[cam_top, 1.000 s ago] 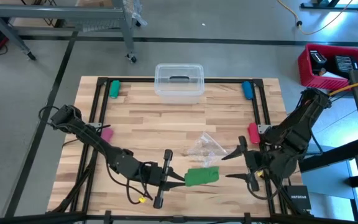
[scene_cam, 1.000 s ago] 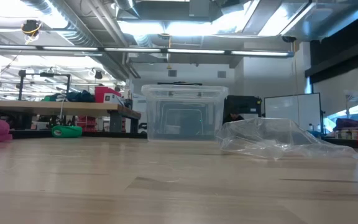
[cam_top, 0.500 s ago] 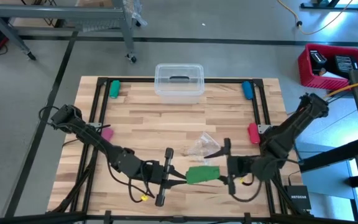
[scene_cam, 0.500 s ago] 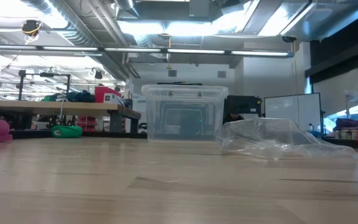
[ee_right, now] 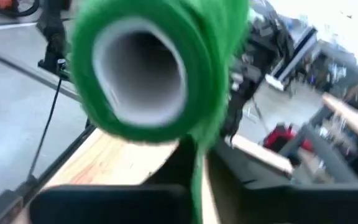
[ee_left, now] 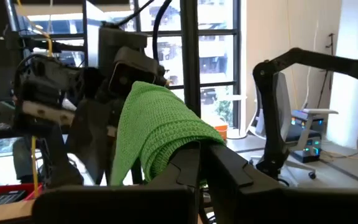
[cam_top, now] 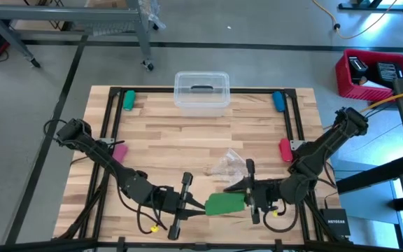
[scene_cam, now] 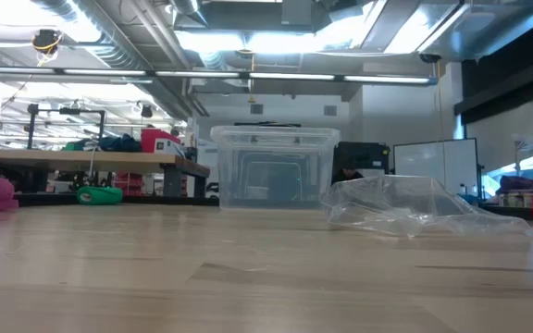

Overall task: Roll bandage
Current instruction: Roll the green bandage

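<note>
The bright green bandage (cam_top: 224, 203) hangs in the air over the table's near middle, partly wound into a roll around a pale core (ee_right: 140, 74). My left gripper (cam_top: 203, 205) is shut on its left end, where the green cloth bulges over the shut fingers (ee_left: 211, 167). From the right, my right gripper (cam_top: 243, 196) is shut at its right end. In the right wrist view the roll's open end faces the camera, blurred and close. Neither gripper nor the bandage shows in the low view. My left gripper pinches the bandage's left end (ee_left: 166, 146) between its two fingers, only thin cloth. The fingers lie about level, coming from the table's left. The bandage is lifted clear of the table. My right gripper meets the bandage's right end (cam_top: 238, 201), coming level from the table's right. A loose strip (ee_right: 197, 177) runs down from the roll at the fingers. Blur hides the exact place of contact. The roll stays clear of the table.
A crumpled clear plastic bag (cam_top: 229, 164) lies just beyond the bandage. A clear lidded bin (cam_top: 201, 91) stands at the far edge. Small cylinders sit near the frame: green (cam_top: 129, 100), blue (cam_top: 278, 101), pink (cam_top: 120, 150), red (cam_top: 284, 148).
My right gripper has swung from the table's right side toward the left, up to the bandage, rolling its wrist as it went. Its fingers, spread wide a second ago, have shut at the bandage's right end. The bandage stays lifted in my left gripper.
</note>
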### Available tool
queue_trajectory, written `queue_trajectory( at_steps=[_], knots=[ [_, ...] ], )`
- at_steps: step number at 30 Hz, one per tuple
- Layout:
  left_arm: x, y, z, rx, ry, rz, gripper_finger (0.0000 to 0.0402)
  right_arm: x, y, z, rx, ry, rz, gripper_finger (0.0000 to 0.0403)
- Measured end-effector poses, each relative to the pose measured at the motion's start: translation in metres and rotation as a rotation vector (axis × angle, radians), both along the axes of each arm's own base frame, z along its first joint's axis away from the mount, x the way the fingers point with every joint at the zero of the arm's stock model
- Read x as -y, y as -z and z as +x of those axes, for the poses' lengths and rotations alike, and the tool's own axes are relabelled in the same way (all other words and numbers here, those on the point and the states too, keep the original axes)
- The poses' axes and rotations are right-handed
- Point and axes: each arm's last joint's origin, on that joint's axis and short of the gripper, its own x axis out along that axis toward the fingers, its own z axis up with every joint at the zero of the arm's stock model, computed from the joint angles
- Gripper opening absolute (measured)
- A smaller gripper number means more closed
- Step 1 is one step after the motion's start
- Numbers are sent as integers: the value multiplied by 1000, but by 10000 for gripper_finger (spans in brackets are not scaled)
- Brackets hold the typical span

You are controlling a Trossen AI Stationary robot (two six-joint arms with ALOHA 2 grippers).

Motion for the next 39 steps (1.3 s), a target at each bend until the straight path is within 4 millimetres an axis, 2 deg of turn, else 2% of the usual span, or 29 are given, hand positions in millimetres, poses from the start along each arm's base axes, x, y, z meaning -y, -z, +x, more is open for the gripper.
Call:
queue_trajectory(
  at_steps=[2,11,17,29,34,39],
  knots=[
    [1,0,-1,-4,5,-5,11,-1,-2,0,22,-39,-66,12],
    [3,1,0,-10,122,-71,11,8,-12,8,132,-2,-298,9],
    [5,-1,-1,14,198,-84,11,20,-16,17,160,15,-316,5],
    [17,5,-1,51,282,-63,3,48,-15,33,131,171,-347,2],
    [19,8,0,43,290,-62,2,50,-13,34,103,204,-363,1],
    [22,6,-2,63,284,-32,1,56,-7,33,32,338,-355,1]
  ],
)
